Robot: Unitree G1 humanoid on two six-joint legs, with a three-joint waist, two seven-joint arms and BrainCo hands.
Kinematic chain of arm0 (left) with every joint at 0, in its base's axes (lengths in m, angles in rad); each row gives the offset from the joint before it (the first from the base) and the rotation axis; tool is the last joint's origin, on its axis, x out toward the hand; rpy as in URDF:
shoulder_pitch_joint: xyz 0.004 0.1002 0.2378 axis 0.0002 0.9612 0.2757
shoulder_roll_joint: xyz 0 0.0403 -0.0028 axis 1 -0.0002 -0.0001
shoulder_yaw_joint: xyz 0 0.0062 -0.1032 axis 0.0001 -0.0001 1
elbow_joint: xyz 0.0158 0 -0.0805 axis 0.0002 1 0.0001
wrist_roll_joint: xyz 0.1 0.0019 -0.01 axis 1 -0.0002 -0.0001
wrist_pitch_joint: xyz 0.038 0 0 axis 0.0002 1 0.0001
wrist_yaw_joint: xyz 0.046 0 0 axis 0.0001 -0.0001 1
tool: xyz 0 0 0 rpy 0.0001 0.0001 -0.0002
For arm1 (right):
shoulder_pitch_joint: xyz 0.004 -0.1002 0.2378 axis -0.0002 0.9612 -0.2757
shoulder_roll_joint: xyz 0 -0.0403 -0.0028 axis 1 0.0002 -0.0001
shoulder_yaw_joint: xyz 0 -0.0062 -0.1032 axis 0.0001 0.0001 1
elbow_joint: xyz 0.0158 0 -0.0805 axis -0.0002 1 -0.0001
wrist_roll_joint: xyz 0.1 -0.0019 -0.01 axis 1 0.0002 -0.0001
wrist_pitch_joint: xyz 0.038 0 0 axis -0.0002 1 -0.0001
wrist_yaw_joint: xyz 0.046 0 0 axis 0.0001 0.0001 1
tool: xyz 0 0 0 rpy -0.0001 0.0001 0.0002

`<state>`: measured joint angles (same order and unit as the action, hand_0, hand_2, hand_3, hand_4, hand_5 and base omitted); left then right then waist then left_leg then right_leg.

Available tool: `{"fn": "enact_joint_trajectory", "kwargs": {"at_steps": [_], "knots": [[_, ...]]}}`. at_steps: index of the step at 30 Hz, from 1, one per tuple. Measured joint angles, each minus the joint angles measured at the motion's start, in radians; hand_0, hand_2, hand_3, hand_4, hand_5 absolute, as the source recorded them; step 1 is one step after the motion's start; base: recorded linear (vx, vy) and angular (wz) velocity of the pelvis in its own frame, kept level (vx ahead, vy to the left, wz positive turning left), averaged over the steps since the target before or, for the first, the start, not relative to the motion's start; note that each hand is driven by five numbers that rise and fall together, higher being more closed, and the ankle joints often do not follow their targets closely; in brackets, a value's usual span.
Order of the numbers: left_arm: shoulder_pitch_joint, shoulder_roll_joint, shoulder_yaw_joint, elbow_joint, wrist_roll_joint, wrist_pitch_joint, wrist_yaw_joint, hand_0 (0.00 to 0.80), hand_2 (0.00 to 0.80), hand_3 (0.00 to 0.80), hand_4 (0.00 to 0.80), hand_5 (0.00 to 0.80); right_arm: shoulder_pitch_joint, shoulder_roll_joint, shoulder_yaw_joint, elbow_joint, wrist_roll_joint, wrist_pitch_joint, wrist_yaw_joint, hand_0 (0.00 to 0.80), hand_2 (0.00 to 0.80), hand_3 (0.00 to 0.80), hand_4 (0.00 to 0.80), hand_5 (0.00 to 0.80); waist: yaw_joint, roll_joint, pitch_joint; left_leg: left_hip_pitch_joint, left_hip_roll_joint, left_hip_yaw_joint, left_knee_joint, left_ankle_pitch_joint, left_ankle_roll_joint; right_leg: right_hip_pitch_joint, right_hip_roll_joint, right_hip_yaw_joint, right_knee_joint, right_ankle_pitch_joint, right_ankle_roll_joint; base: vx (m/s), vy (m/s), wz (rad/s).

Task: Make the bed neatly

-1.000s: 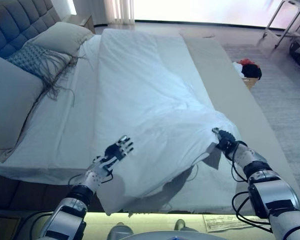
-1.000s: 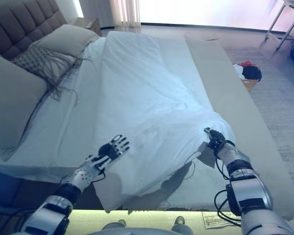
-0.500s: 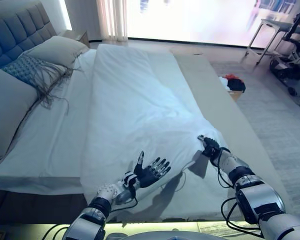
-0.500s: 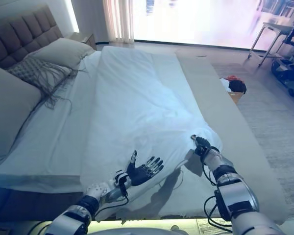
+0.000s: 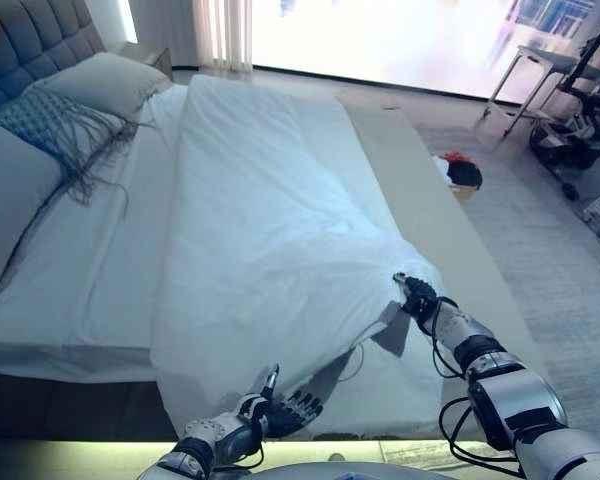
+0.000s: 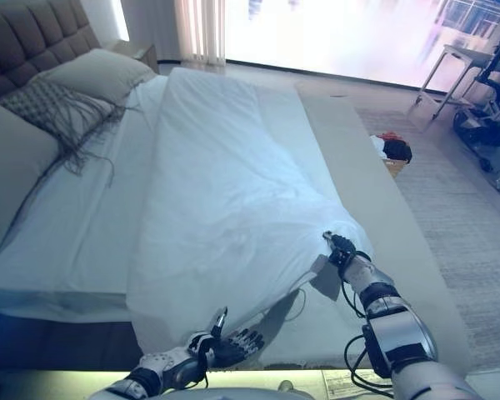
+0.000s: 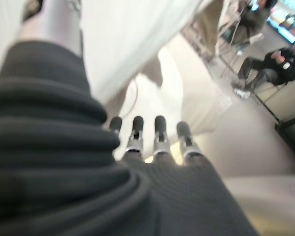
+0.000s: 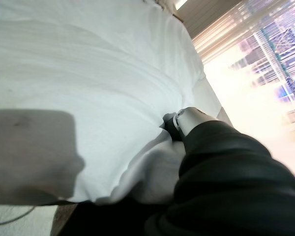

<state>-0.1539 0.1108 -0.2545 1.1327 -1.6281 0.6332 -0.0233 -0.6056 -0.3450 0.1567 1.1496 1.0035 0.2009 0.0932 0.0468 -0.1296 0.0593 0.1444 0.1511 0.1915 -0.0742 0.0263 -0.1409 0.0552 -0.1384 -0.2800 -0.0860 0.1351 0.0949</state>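
A white duvet (image 5: 270,220) lies across the middle of the bed, over a white sheet (image 5: 90,270). Its near right corner is rumpled and lifted. My right hand (image 5: 417,297) is shut on that corner; in the right wrist view a finger (image 8: 187,117) presses into the bunched cloth (image 8: 88,113). My left hand (image 5: 283,410) is open and empty, palm up, just below the duvet's near edge. In the left wrist view its fingers (image 7: 160,129) point at the hanging cloth (image 7: 132,44) without touching it.
Pillows (image 5: 100,82) and a fringed cushion (image 5: 50,118) lie at the headboard on the left. A tan strip (image 5: 420,190) runs along the bed's right side. A basket of clothes (image 5: 458,174) stands on the rug. Seated people (image 7: 270,54) show in the left wrist view.
My left hand came off the top of the duvet, turned palm up and dropped back below its near edge. My right hand kept hold of the corner. The camera shifted.
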Motion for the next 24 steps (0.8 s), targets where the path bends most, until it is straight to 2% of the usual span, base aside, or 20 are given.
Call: {"fn": "enact_joint_trajectory", "kwargs": {"at_steps": [6, 10, 17, 21, 24], "knots": [[-0.014, 0.008, 0.000, 0.000, -0.018, -0.012, 0.038, 0.000, 0.000, 0.000, 0.000, 0.000, 0.000, 0.009, 0.000, -0.012, 0.030, 0.000, -0.003, 0.800, 0.800, 0.800, 0.800, 0.800, -0.001, -0.020, 0.016, -0.018, 0.015, 0.002, 0.001, 0.004, -0.007, -0.020, 0.015, 0.002, 0.000, 0.002, -0.005, -0.020, -0.079, -0.03], [-0.051, 0.004, 0.000, -0.002, -0.059, -0.024, 0.039, 0.000, 0.000, 0.000, 0.000, 0.000, 0.000, 0.028, 0.011, -0.063, 0.053, -0.006, -0.009, 0.800, 0.800, 0.800, 0.800, 0.800, -0.003, -0.032, 0.058, -0.017, 0.025, 0.023, 0.001, 0.006, -0.010, -0.032, 0.026, 0.021, 0.000, 0.009, -0.015, -0.034, -0.062, -0.15], [-0.129, -0.027, -0.001, -0.053, -0.197, -0.129, 0.046, 0.000, 0.000, 0.000, 0.000, 0.000, 0.003, 0.076, 0.036, -0.150, 0.093, -0.040, -0.058, 0.800, 0.800, 0.800, 0.800, 0.800, -0.013, -0.035, 0.092, -0.019, 0.046, 0.051, -0.003, 0.013, -0.022, -0.058, 0.052, 0.051, 0.000, 0.016, -0.025, -0.021, -0.059, -0.14], [-0.166, -0.056, -0.003, -0.088, -0.240, -0.172, 0.053, 0.000, 0.000, 0.000, 0.000, 0.000, 0.013, 0.104, 0.055, -0.195, 0.108, -0.041, -0.075, 0.800, 0.800, 0.800, 0.800, 0.800, -0.053, -0.036, 0.095, -0.014, 0.050, 0.058, -0.004, 0.012, -0.023, -0.058, 0.057, 0.055, 0.000, 0.016, -0.025, 0.028, -0.011, -0.08], [-0.184, -0.083, -0.050, -0.108, -0.253, -0.213, 0.053, 0.000, 0.000, 0.000, 0.000, 0.000, 0.015, 0.111, 0.070, -0.197, 0.108, -0.041, -0.078, 0.800, 0.800, 0.800, 0.800, 0.800, -0.060, -0.035, 0.096, 0.006, 0.051, 0.082, -0.010, 0.011, -0.025, -0.056, 0.062, 0.074, 0.000, 0.018, -0.028, 0.013, 0.024, -0.19]]}}
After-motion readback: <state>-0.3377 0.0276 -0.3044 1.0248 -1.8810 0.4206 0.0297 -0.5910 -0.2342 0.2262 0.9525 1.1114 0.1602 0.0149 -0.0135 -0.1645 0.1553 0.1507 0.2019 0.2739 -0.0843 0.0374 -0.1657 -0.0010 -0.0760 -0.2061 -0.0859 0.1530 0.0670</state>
